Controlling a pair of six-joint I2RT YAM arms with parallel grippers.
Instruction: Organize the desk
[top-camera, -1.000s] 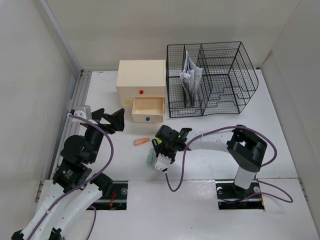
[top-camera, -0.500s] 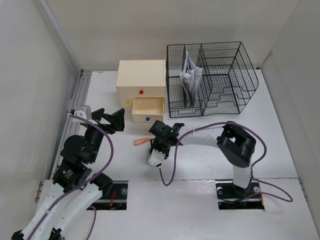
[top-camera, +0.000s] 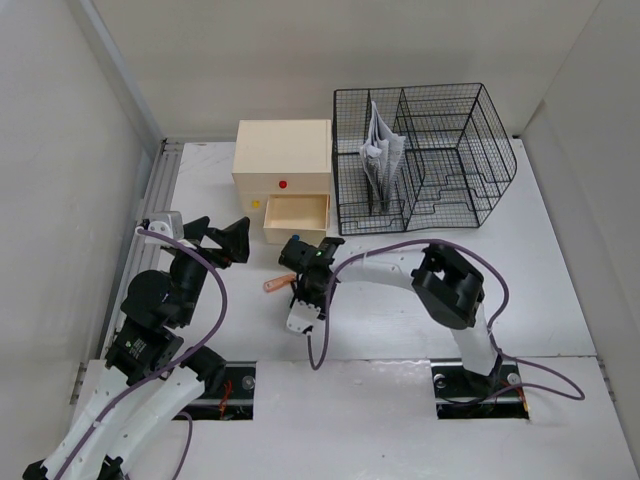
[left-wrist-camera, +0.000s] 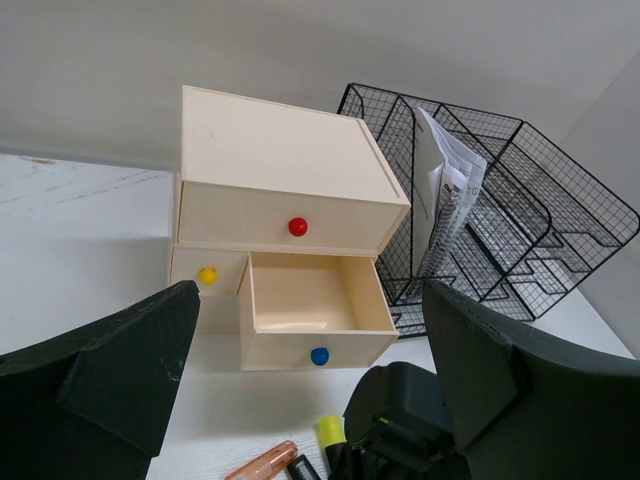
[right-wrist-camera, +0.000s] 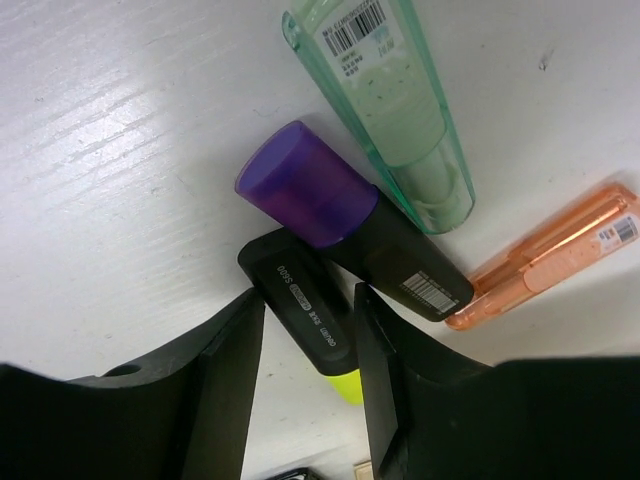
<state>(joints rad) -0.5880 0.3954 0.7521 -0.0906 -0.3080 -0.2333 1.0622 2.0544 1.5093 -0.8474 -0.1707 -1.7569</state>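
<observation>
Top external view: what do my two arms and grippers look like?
The left arm and right arm are white links with black joints, each trailed by a purple cable. The left gripper and right gripper have chunky black fingers.

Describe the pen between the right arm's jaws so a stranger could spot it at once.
Start at the cream drawer box at the back of the desk; in front of its open drawer four pens lie bunched. It is the black pen between the right gripper's jaws, with a yellow end, unlike the purple-capped pen, the clear green tube and the orange pen.
</observation>
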